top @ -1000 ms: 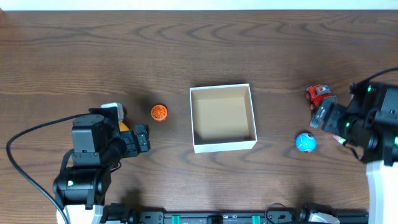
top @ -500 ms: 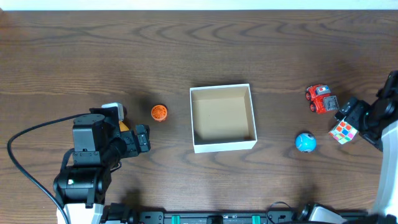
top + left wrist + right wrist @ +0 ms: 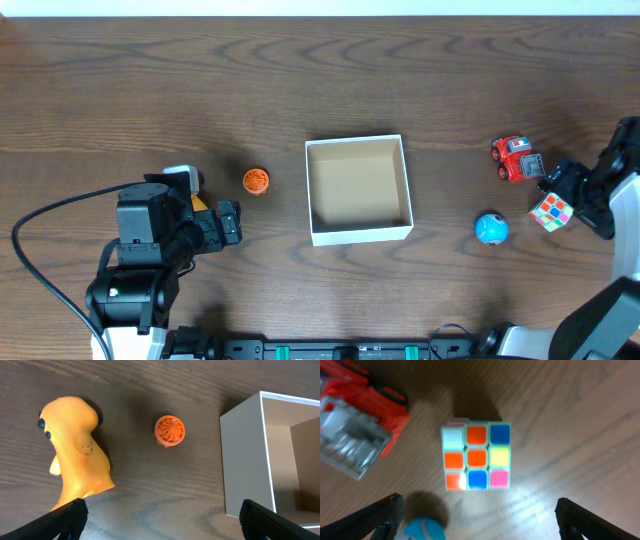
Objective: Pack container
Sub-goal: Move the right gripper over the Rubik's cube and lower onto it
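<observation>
The container (image 3: 362,234), a white square box with a tan inside, stands mid-table; its near wall shows in the left wrist view (image 3: 245,455). An orange ball (image 3: 256,180) lies left of it and also shows in the left wrist view (image 3: 169,430). A yellow toy figure (image 3: 75,455) lies beside my left gripper (image 3: 228,223), which is open and empty (image 3: 167,527). A colour cube (image 3: 552,211) lies at the right, just ahead of my right gripper (image 3: 562,190). That gripper is open wide and empty (image 3: 482,522), with the cube (image 3: 476,456) apart from both fingers.
A red toy truck (image 3: 515,158) lies above the cube and shows in the right wrist view (image 3: 360,425). A blue ball (image 3: 491,229) lies left of the cube, between it and the container. The left arm's cable loops over the table's left side (image 3: 40,225).
My right arm has drawn back toward the right edge and uncovered the colour cube. The left arm and the toys have not moved.
</observation>
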Controlling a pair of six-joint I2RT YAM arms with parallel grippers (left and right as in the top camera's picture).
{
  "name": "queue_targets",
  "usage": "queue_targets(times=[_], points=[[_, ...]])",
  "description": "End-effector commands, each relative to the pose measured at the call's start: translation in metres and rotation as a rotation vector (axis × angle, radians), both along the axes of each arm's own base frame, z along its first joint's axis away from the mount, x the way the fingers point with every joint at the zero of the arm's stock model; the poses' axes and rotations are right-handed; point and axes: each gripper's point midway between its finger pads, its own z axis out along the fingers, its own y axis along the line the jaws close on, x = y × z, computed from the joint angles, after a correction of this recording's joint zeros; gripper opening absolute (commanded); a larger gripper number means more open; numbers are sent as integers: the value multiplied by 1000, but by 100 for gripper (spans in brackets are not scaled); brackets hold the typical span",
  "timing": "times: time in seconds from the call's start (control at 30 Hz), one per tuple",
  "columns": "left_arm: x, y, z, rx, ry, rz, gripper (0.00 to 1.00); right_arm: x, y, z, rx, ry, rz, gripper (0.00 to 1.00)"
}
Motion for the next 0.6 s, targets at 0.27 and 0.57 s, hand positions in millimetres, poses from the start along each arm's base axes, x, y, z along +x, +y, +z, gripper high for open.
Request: queue_targets(times=[0.27,0.57], points=[[2,-2,10,-12,-21,-2,98,3,-4,-42,-36,-49,25,99],[2,-2,10,-12,-21,-2,98,4,-5,-60,-59,-91,25,99]])
